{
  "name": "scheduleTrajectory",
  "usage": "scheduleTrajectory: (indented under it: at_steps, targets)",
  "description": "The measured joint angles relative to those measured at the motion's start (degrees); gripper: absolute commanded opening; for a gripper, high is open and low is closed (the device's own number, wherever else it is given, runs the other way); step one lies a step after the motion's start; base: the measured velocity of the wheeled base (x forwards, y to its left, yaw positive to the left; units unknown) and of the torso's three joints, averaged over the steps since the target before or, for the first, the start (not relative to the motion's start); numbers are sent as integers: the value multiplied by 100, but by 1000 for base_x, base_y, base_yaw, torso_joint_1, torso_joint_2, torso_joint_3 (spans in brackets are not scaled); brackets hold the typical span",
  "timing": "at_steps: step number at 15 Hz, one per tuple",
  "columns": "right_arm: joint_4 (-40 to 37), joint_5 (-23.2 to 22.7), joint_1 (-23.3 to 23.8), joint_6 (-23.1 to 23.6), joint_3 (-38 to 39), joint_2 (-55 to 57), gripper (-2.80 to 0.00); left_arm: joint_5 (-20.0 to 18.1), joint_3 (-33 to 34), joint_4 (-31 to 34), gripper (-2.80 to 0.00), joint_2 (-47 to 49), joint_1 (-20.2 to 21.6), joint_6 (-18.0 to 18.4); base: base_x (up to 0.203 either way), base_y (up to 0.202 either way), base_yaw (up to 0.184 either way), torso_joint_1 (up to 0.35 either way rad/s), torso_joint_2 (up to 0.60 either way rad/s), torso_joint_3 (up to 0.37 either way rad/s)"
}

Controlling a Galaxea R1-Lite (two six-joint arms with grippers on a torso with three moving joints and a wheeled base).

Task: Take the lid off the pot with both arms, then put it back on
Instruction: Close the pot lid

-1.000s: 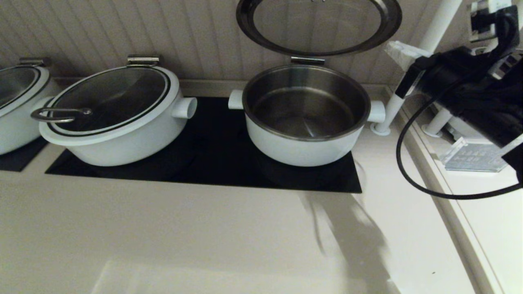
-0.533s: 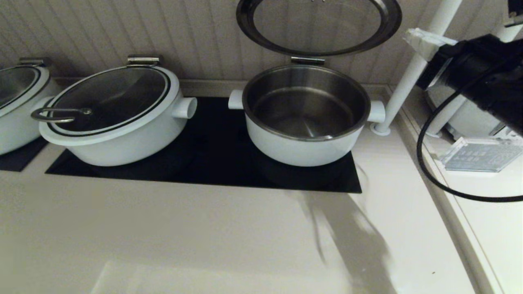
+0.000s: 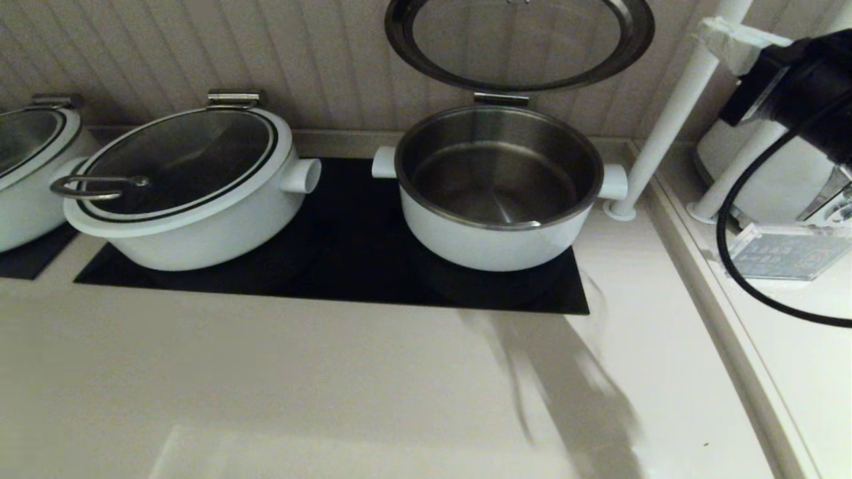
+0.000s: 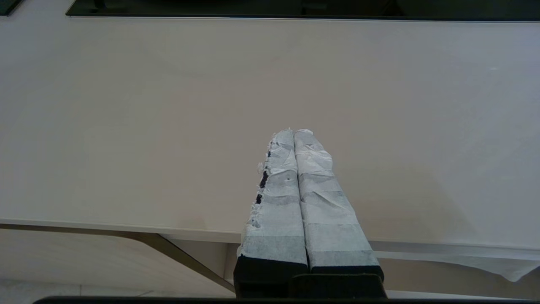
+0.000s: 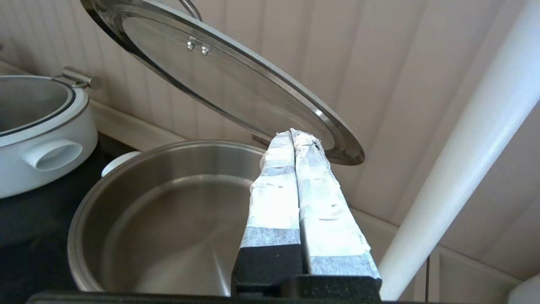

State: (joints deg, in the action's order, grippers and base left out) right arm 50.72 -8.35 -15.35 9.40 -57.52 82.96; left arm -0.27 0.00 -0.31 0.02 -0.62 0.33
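The white pot (image 3: 492, 247) stands uncovered on the right side of the black cooktop (image 3: 346, 266), its steel inside bare. Its glass lid (image 3: 519, 40) stands tilted up on the rear hinge bracket (image 3: 500, 98) against the wall. My right gripper (image 3: 709, 28) is shut and empty, high up to the right of the lid. In the right wrist view its tips (image 5: 293, 133) sit just before the lid's lower rim (image 5: 337, 145), above the pot's rim (image 5: 84, 211). My left gripper (image 4: 294, 131) is shut and empty over the bare counter near its front edge.
A wider white pot with a loop-handled lid (image 3: 180, 193) sits left on the cooktop, and another pot (image 3: 26, 173) is at far left. A slanted white pole (image 3: 672, 113), a white appliance (image 3: 765, 173) and a clear stand (image 3: 785, 256) are at right.
My right arm has risen and drawn back to the right, away from the pot. The lid has stayed tilted up and the pot has not moved.
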Motion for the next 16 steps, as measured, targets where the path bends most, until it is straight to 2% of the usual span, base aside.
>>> scheduleTrajectory:
  at_steps: [7,12,16]
  targets:
    - [-489,-20,35,2,-662,-27,-280,2,0,-2,-280,0,0,0,0,0,0,0,0,0]
    - [-834,-37,37,2,-1469,164,-280,0,0,0,-280,0,0,2,0,0,0,0,0,0]
    - [-1040,-270,65,0,-2107,427,-280,0,0,-2,-280,0,0,2,0,0,0,0,0,0]
